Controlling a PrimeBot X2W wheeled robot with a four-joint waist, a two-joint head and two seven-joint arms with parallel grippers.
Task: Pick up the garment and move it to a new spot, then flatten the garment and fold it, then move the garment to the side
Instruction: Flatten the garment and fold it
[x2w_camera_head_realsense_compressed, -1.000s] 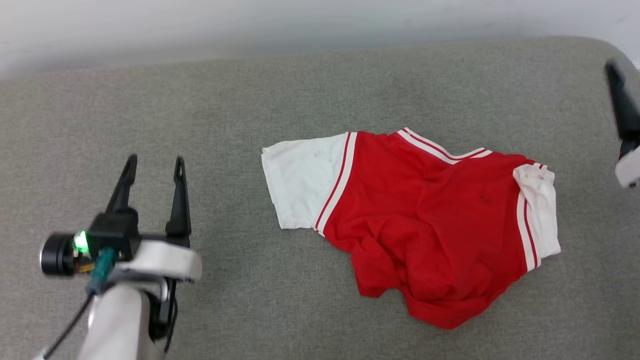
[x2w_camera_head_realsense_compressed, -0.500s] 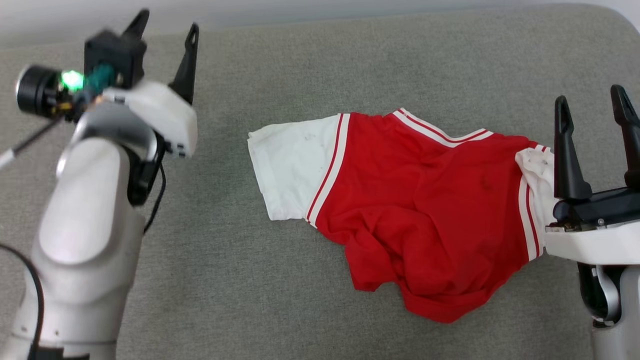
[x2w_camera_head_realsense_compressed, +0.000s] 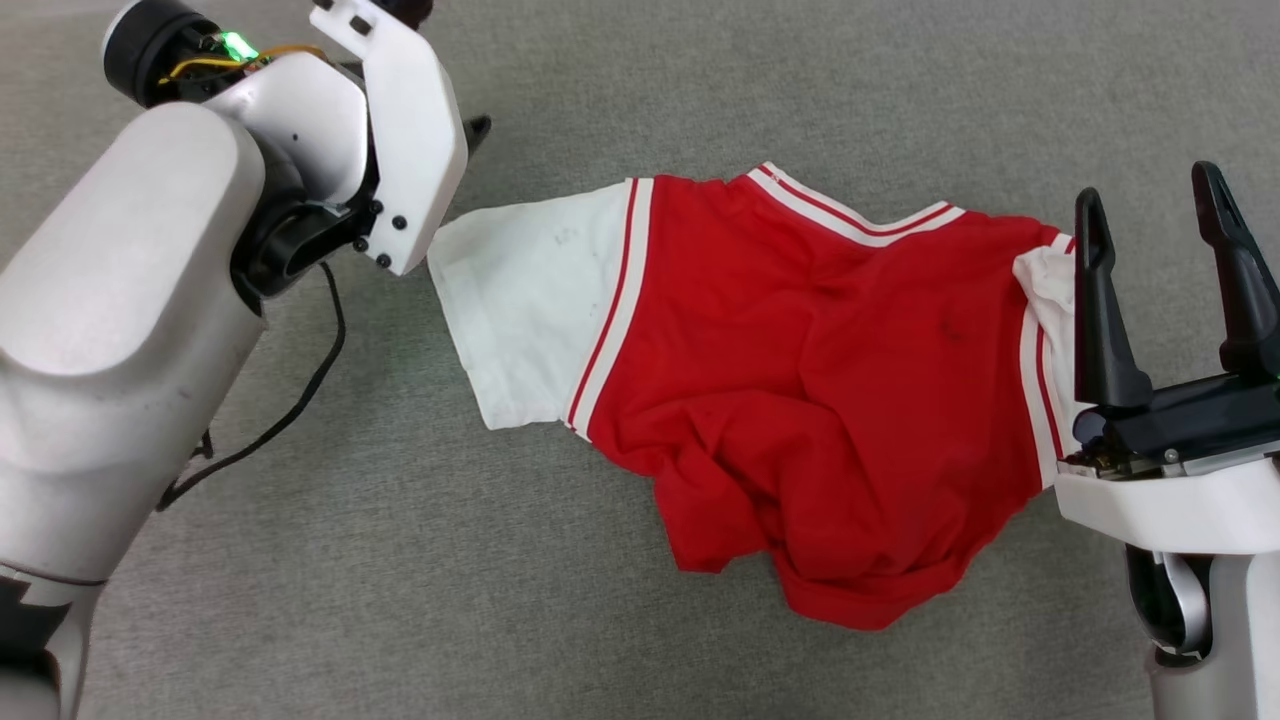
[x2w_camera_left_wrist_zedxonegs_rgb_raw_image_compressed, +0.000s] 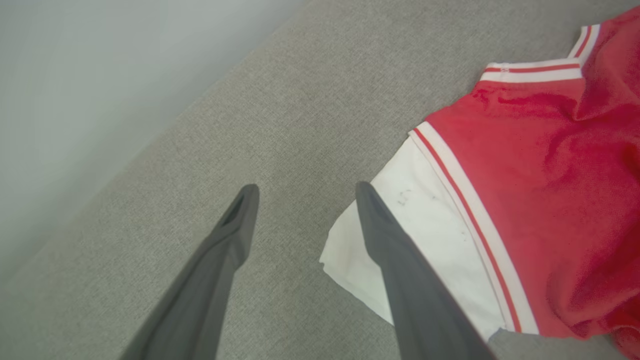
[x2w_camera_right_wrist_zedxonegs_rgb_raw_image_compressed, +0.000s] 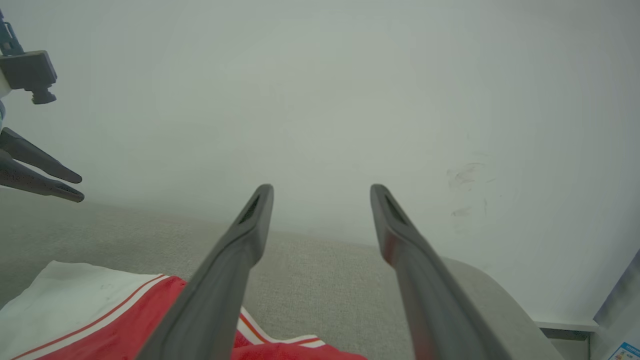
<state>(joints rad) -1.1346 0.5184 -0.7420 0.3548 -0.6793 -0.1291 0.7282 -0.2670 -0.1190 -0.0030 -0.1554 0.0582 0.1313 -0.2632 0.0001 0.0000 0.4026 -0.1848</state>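
A red soft jersey T-shirt with white short sleeves and red-white striped trim, the garment (x2w_camera_head_realsense_compressed: 820, 400), lies crumpled on a grey woven upholstered surface (x2w_camera_head_realsense_compressed: 700, 80), its lower hem bunched into folds and no print showing on the upturned side. One white sleeve (x2w_camera_head_realsense_compressed: 530, 300) lies spread flat at the shirt's end nearer the left gripper (x2w_camera_left_wrist_zedxonegs_rgb_raw_image_compressed: 302, 187). The opposite sleeve (x2w_camera_head_realsense_compressed: 1040, 275) is rumpled at the end nearer the right gripper (x2w_camera_head_realsense_compressed: 1147, 185).

The left gripper's two long dark fingers stand spread apart and grasp nothing. In the left wrist view one finger crosses the outer corner of the flat sleeve and the other lies over bare upholstery just beside the shirt. Neither touches the cloth. A thin black cable (x2w_camera_head_realsense_compressed: 300, 400) hangs from that pale arm, beside the shirt.

The right gripper is likewise splayed wide and empty, its fingers at the rumpled sleeve's edge. In the right wrist view the fingers point past the shirt towards a pale wall (x2w_camera_right_wrist_zedxonegs_rgb_raw_image_compressed: 320, 100) beyond it.
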